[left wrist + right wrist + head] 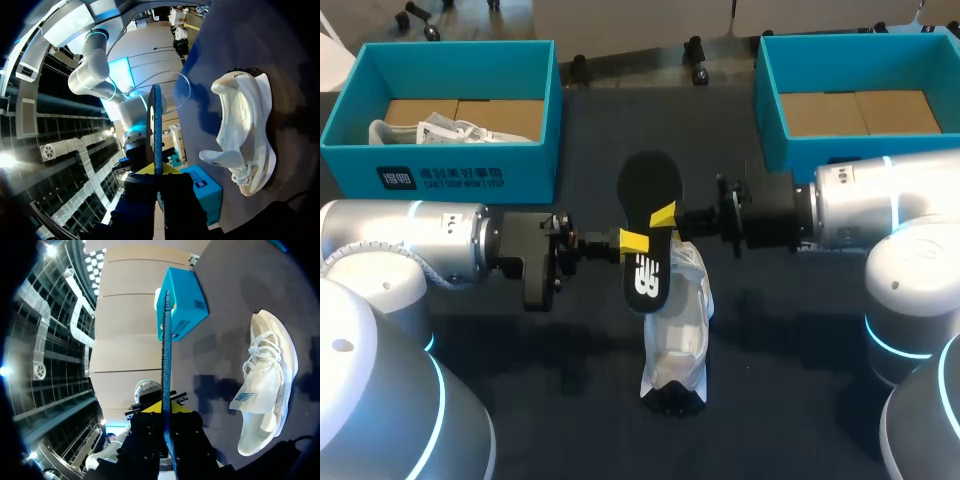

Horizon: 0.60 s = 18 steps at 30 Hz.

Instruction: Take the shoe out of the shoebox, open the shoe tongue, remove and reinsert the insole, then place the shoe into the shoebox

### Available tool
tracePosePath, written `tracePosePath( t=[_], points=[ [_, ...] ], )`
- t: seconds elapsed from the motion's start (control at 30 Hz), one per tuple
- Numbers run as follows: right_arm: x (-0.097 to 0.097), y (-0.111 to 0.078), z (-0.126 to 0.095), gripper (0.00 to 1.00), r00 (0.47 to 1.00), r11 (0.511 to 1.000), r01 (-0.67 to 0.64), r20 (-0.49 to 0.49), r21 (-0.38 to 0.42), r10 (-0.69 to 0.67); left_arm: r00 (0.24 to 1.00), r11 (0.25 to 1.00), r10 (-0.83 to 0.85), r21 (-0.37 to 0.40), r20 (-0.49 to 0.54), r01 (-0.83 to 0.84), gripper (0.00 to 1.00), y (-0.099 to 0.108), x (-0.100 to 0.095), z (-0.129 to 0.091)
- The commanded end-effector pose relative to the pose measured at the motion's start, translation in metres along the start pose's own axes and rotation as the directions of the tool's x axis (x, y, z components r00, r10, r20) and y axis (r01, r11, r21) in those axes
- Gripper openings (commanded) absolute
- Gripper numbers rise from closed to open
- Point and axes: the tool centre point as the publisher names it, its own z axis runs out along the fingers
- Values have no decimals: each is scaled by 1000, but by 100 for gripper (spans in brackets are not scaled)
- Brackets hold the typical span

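Overhead, your left gripper (633, 241) and right gripper (664, 214) both clamp the thin, probably floppy black insole (650, 180) above the white shoe (680, 320) on the table (570, 360), so keep holds near its middle.

Robot lab: silver left arm (410, 235), right arm (880, 205), dark table (590, 400), teal shoeboxes (520, 165)

Black foam insole (650, 190): level, raised over white mesh sneaker (680, 320), tongue open. Open teal cardboard shoebox (450, 170): far left, apart.
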Motion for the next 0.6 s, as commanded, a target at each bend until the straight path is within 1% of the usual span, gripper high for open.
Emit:
tracePosePath(
  t=[0.03, 0.17, 0.2, 0.23, 0.27, 0.37, 0.47, 0.6],
  points=[
    [-1, -1, 4, 0, 1000, 1000, 3, -2, 0, -3, 1000, 1000, 2, -4, 1, -2, 0, -1, 1, 2],
    [-1, 0, 5, 0, 1000, 1000, 10, -4, 3, -10, 1000, 1000, 1, -5, 2, -1, 0, -1, 0, 1],
    [-1, 0, 5, 0, 1000, 1000, 12, -4, 4, -12, 1000, 1000, 0, -7, 4, 1, 18, -1, -1, 1],
    [-1, -1, 5, 0, 1000, 1000, 13, -4, 4, -13, 1000, 1000, -5, -9, 6, 5, 64, 0, -2, 1],
    [-1, -1, 5, 0, 1000, 1000, 15, -4, 5, -15, 1000, 1000, -11, -8, 7, 11, 100, 0, -3, 0],
    [-4, -2, 4, 0, 1000, 1000, 18, -5, 6, -18, 1000, 1000, -21, -3, 13, 21, 100, 2, -10, -6],
    [-8, -4, 3, 0, 1000, 1000, 23, -9, 6, -23, 999, 999, -46, 3, 4, 46, 100, 8, -14, -17],
    [-12, -6, -1, 0, 1000, 1000, 28, -6, 5, -28, 996, 996, -77, 31, -53, 79, 100, 18, -17, -35]
  ],
)
